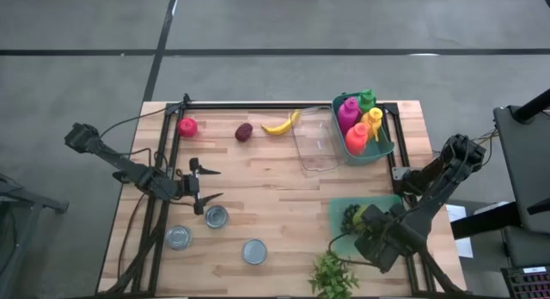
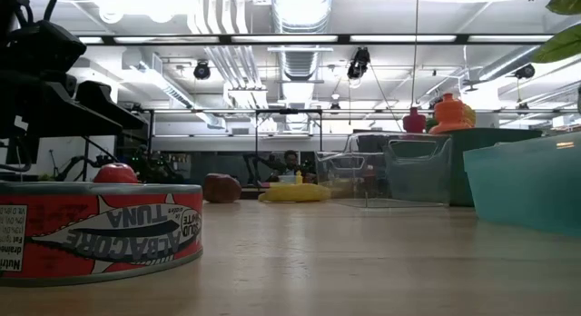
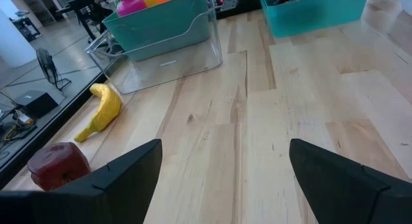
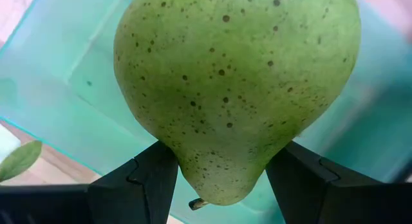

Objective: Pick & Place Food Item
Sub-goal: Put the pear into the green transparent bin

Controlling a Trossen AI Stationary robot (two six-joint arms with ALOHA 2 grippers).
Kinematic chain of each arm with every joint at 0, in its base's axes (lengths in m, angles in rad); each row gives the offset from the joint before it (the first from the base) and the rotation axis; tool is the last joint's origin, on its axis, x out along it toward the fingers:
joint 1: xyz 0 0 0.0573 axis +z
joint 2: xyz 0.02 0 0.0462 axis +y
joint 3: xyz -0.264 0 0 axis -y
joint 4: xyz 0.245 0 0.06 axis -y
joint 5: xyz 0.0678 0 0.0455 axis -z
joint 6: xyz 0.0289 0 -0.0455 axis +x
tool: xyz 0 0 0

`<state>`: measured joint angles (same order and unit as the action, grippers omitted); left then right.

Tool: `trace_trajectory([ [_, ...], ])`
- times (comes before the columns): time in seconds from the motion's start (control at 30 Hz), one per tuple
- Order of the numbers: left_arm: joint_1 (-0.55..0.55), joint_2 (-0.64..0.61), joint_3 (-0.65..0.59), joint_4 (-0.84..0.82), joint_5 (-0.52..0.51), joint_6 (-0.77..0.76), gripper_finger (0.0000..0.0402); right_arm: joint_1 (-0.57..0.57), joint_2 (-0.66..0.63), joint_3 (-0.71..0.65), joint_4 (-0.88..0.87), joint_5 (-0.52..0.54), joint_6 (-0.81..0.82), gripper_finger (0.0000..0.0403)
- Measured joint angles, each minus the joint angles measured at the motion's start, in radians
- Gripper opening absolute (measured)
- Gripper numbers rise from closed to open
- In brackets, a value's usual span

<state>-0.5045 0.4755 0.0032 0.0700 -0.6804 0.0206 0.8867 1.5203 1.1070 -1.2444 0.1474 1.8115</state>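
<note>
Over a wooden table (image 1: 284, 204), the right gripper (image 4: 222, 176) clamps a green pear (image 4: 235, 89) above a teal bin (image 4: 77, 102); its rounded skin could slip free and bruise.

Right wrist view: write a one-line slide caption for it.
Right gripper shut on a speckled green pear, held over the teal bin.

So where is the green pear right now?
The pear is gripped in the right gripper, over the teal tray at the table's near right in the high view, beside the leafy greens.
</note>
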Motion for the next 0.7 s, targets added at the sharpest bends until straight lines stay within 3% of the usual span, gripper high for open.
trace_trajectory([
  [0.47, 0.0, 0.0, 0.0, 0.0, 0.0, 0.0, 0.0343, 0.004, -0.003, -0.089, 0.107, 0.036, 0.022, 0.021],
  [0.7, 0.0, 0.0, 0.0, 0.0, 0.0, 0.0, 0.0343, 0.004, -0.003, -0.078, 0.109, 0.065, -0.002, 0.0291],
])
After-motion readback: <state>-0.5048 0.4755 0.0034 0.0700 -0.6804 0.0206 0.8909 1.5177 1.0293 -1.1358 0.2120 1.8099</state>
